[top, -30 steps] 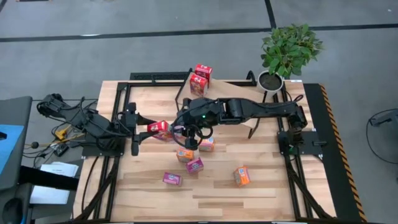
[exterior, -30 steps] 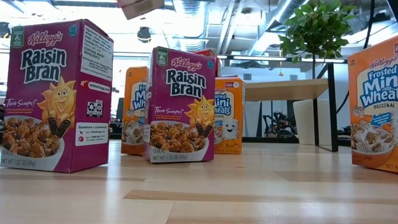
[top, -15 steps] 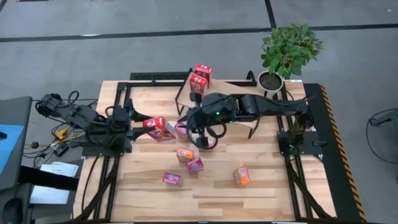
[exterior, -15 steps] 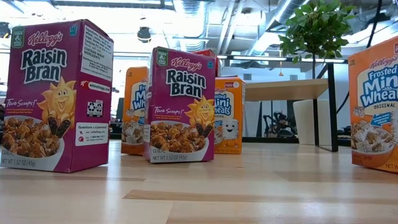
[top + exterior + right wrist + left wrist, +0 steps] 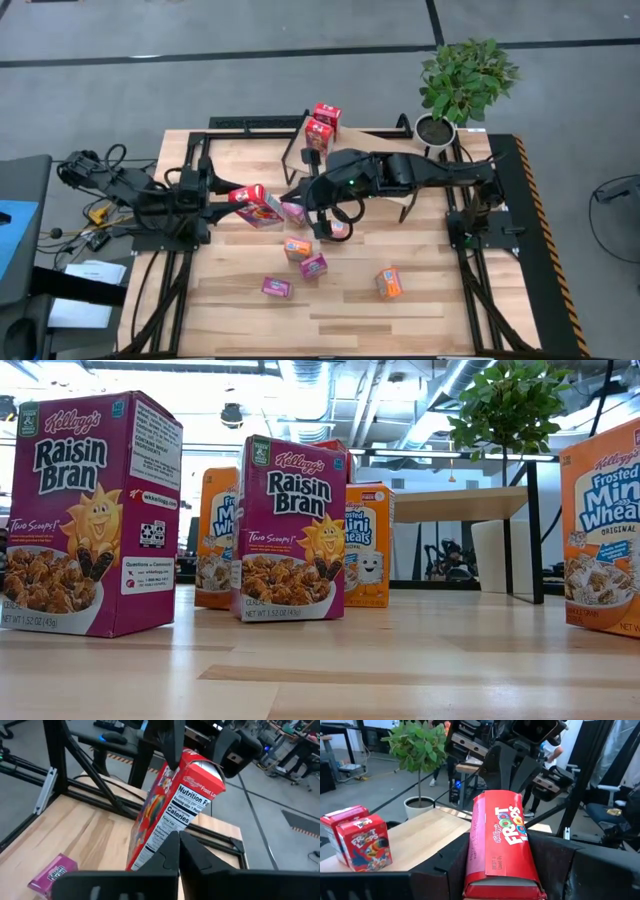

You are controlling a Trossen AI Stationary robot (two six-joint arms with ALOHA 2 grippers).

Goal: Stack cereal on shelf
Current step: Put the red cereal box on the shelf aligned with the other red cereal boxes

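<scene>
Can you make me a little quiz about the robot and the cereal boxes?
1. True or false: the left gripper holds a purple Raisin Bran box.
2. How many red boxes stand on the shelf? A one, B two, C four.
3. Fill the gap: the orange boxes say Frosted Mini ____.

Key:
1. False. It holds a red Froot Loops box, and the right gripper is close beside it.
2. B
3. Wheats
</scene>
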